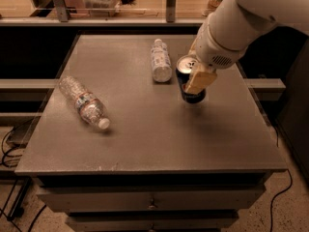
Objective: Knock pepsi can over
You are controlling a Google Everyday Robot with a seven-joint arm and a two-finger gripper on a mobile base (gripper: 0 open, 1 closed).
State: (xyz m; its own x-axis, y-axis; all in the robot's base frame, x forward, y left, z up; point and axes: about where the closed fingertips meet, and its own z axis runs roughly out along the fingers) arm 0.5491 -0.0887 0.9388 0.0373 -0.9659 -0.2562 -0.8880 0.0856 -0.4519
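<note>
Dark-blue pepsi can (185,65) hard against the gripper (199,81), partly behind it; grip state impossible to tell.

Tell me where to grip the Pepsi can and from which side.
Take the can by its round side wall, coming from the right. It is tilted off the table, and the gripper is against its right front.

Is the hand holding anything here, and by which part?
Cannot be told: the hand is against the upper side of the dark navy aluminium Pepsi can.
</note>
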